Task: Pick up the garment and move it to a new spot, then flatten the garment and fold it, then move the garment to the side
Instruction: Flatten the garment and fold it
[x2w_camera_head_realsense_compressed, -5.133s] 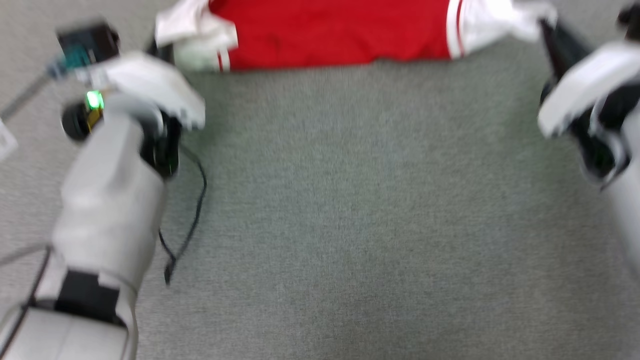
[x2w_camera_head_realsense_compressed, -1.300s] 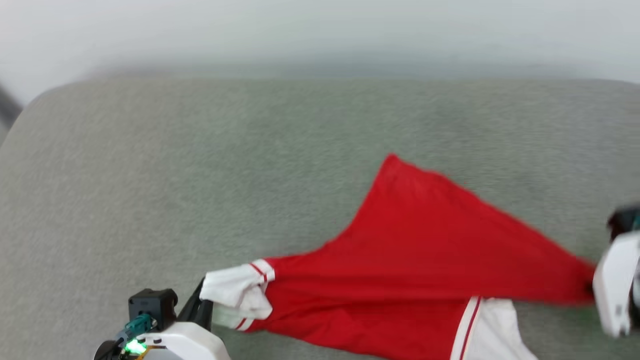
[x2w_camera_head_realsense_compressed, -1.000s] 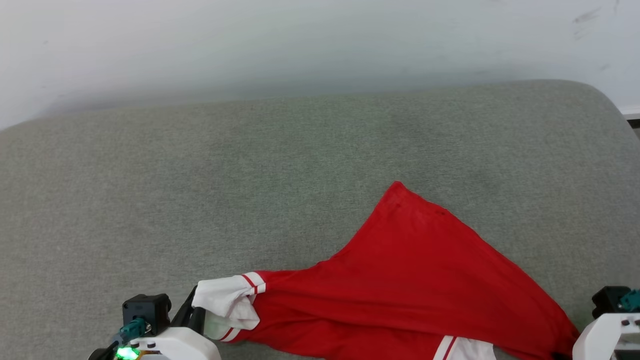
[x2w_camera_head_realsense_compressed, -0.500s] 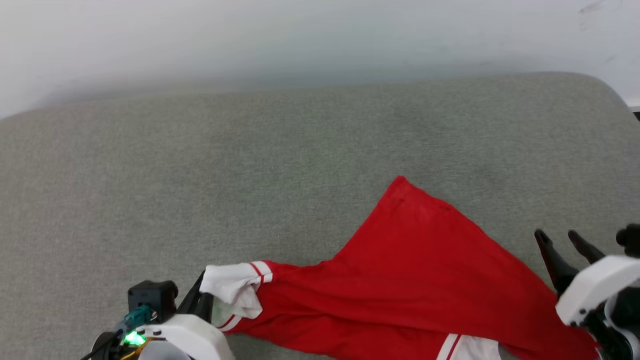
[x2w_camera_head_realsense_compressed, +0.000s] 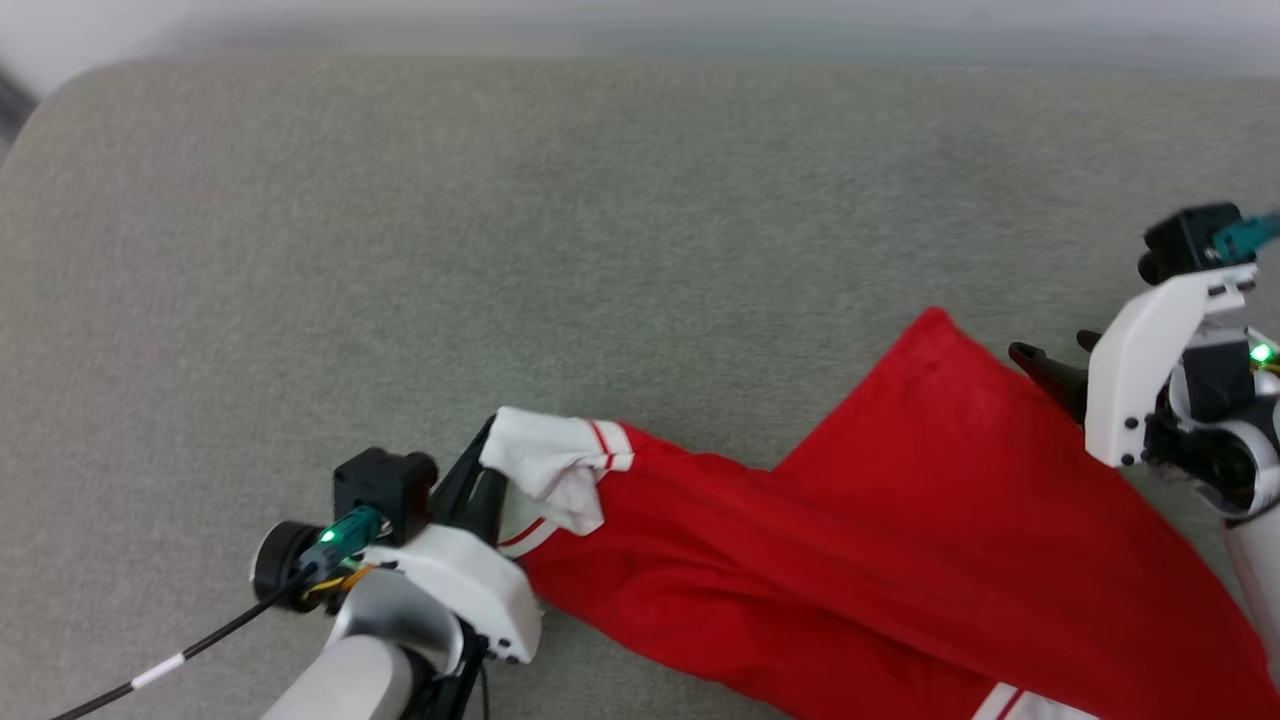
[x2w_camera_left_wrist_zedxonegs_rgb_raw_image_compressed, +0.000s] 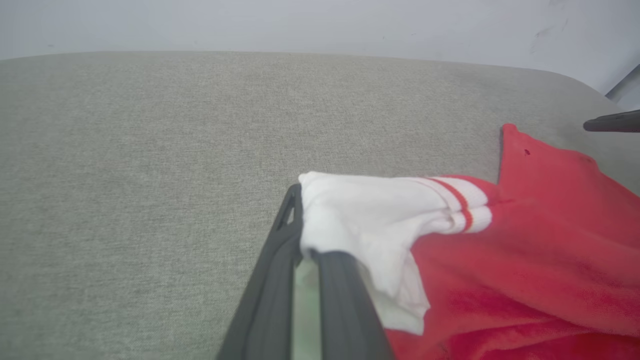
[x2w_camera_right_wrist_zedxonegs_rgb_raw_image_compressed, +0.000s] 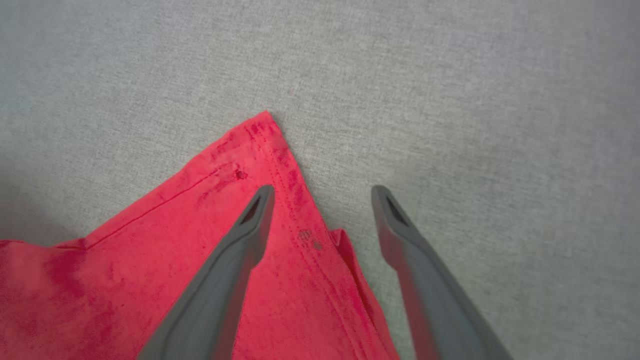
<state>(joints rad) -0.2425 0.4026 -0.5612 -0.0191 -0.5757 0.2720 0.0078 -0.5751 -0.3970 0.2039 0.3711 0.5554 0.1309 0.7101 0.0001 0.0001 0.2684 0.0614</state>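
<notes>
We see the left gripper (x2w_camera_head_realsense_compressed: 488, 440) at near left, fingers pinched tight on the bunched white sleeve (x2w_camera_left_wrist_zedxonegs_rgb_raw_image_compressed: 380, 210) of the garment (x2w_camera_head_realsense_compressed: 900, 540). The garment lies on the grey padded surface (x2w_camera_head_realsense_compressed: 600, 250). Its red body spreads from that grip toward the near right, and one pointed hem corner (x2w_camera_right_wrist_zedxonegs_rgb_raw_image_compressed: 262, 132) sticks out toward the far side. The right gripper (x2w_camera_right_wrist_zedxonegs_rgb_raw_image_compressed: 322, 190) is at the right by that corner, jaws spread wide and holding nothing. One finger is over red cloth, the other over bare grey. The fingers do not touch the cloth.
</notes>
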